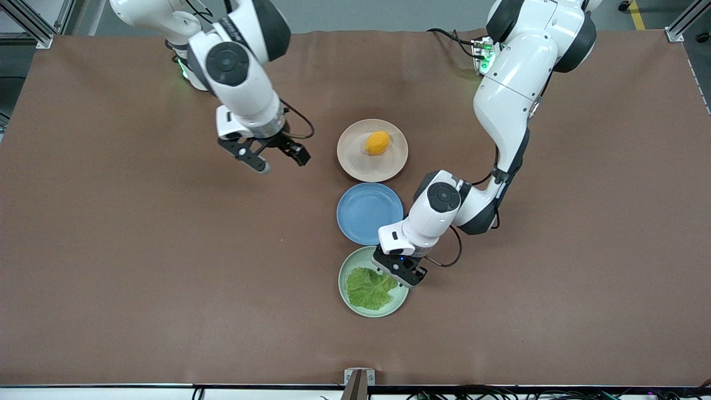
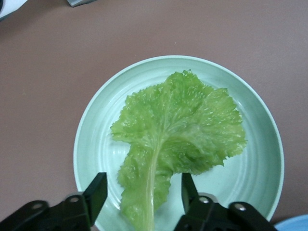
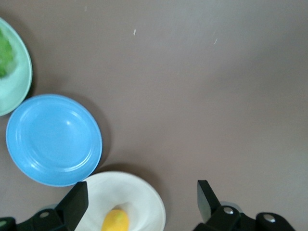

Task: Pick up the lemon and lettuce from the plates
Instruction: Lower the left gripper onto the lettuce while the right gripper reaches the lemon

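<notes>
The lemon point(image 1: 377, 143) lies on the beige-pink plate point(image 1: 350, 158). The lettuce point(image 1: 366, 288) lies flat on the mint green plate point(image 1: 383, 312), which is nearest the front camera. My left gripper point(image 1: 395, 276) is low over that plate's edge. In the left wrist view it point(image 2: 144, 192) is open, with its fingers either side of the lettuce point(image 2: 178, 130) stem, not touching it. My right gripper point(image 1: 283, 160) is open and empty over bare table beside the beige-pink plate, toward the right arm's end. The right wrist view shows the lemon point(image 3: 115, 222) between its open fingers point(image 3: 77, 199), well below them.
An empty blue plate point(image 1: 369, 213) sits between the two task plates, its edge close to each. The left arm's forearm hangs beside it. The brown table stretches wide toward both arms' ends.
</notes>
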Controlling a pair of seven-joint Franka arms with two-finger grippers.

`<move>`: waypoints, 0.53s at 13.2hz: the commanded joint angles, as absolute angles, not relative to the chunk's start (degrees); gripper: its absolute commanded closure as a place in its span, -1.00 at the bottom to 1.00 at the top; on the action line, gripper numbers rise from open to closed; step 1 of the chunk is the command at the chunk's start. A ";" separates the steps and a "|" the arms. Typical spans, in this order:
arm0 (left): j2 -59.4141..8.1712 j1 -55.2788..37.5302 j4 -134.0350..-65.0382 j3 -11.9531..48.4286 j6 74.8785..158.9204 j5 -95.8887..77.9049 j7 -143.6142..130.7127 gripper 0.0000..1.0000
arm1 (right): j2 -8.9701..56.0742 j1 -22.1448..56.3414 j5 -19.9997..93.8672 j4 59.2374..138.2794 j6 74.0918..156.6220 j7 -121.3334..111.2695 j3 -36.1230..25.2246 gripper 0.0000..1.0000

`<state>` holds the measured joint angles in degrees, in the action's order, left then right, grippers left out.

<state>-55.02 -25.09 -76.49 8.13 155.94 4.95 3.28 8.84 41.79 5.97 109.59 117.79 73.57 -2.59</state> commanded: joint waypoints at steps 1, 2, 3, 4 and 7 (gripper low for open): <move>-56.51 -25.66 -74.71 7.82 156.88 5.89 2.99 -0.27 | 13.60 48.66 5.72 109.60 124.51 84.50 -3.43 -1.00; -56.60 -25.75 -74.71 7.82 156.88 5.89 2.99 -0.23 | 15.02 50.00 5.02 109.43 125.93 87.60 -3.43 -1.00; -56.86 -25.93 -74.71 7.82 156.97 5.89 2.90 -0.23 | 16.33 51.40 4.84 109.16 126.56 89.02 -3.43 -1.00; -56.95 -26.10 -74.71 7.74 156.97 5.89 2.90 -0.21 | 17.91 53.42 4.83 108.64 127.43 90.60 -3.43 -1.00; -57.22 -26.19 -74.71 7.65 156.97 5.98 2.90 -0.14 | 20.82 57.64 4.05 107.15 128.58 96.48 -3.60 -1.00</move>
<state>-56.06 -25.66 -76.33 8.10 156.36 4.96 3.28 19.14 54.86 5.42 108.97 128.58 92.21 -2.72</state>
